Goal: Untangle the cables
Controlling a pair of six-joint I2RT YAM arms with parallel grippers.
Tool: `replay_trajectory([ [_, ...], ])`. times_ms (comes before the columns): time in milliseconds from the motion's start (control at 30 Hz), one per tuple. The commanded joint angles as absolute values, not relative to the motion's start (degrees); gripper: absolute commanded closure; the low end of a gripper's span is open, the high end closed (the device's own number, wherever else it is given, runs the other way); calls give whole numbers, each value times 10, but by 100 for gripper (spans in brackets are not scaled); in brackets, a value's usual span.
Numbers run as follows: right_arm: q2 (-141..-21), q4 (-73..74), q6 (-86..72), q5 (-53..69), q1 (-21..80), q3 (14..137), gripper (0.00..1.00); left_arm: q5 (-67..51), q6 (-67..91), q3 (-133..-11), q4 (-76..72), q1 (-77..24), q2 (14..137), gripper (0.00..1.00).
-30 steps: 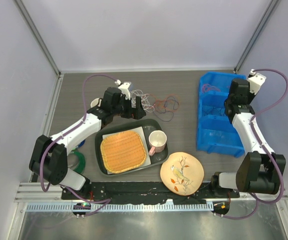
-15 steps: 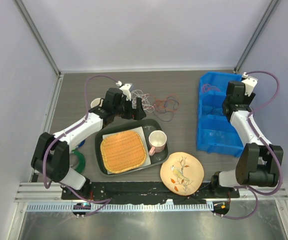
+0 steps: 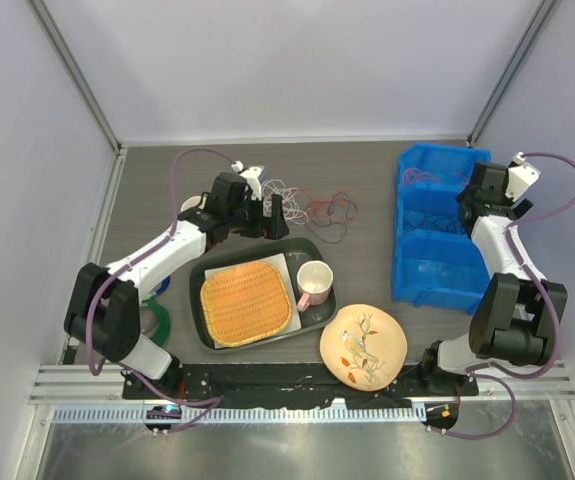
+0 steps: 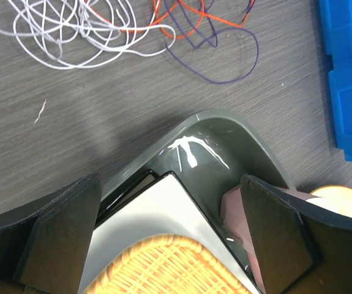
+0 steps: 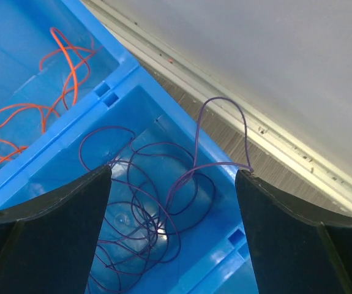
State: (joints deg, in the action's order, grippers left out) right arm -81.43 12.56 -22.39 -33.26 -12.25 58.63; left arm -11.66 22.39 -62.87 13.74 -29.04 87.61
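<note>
Right gripper (image 5: 174, 173) fingers apart, but the thin purple wire (image 5: 222, 98) looping at two o'clock meets one fingertip (image 5: 252, 187) and may snag out of the blue plastic bin (image 5: 131, 70).

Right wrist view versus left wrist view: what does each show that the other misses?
Only the right wrist view: inside the blue bin, an orange cable in one compartment and a coiled purple cable in the next. Only the left wrist view: the tangled cables on the table, white, orange and purple, plus the tray corner, woven mat and pink mug. Both: the blue bin, and that arm's own open tool, the left tool or the right tool.
</note>
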Motion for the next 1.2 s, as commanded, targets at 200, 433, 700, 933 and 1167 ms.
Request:
replay_trajectory([
  [200, -858, 31, -289, -246, -139, 573, 18, -127, 236, -633, 181, -291, 841, 0],
  [433, -884, 28, -304, -252, -141, 566, 18, -113, 229, -628, 189, -291, 836, 0],
  [700, -867, 26, -330, -270, -141, 541, 19, -102, 223, -622, 191, -291, 831, 0],
  [933, -871, -13, -351, -316, -141, 514, 19, -98, 221, -620, 193, -291, 825, 0],
  [1167, -860, -99, -306, -320, -141, 475, 38, -98, 220, -619, 196, -291, 822, 0],
])
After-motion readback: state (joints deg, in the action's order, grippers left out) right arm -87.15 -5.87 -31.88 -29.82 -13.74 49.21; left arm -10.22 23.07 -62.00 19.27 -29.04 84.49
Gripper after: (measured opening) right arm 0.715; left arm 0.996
